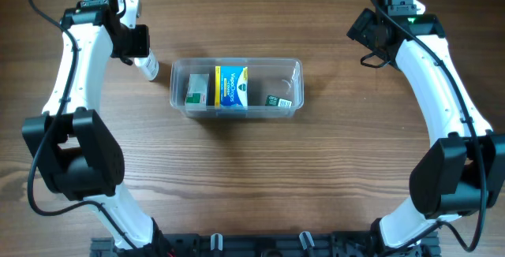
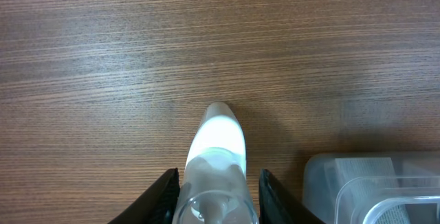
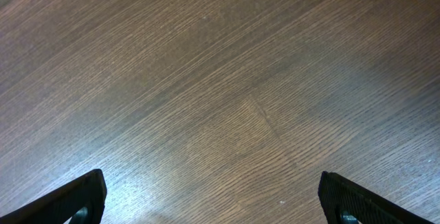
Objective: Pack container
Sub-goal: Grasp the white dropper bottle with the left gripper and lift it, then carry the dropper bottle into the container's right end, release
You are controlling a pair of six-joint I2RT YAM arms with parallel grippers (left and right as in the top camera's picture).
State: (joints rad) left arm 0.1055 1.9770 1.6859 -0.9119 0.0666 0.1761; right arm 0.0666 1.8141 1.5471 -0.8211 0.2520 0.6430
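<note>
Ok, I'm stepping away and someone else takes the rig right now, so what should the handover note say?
Left tool: closing on the white bottle, just left of the container and outside it.
Right tool: open, holding nothing, over the table to the container's right.
Done: three boxes in the container: green-and-white box, blue-and-yellow box, small dark box.
Left: put the bottle in; the free space looks to be toward the right end.
</note>
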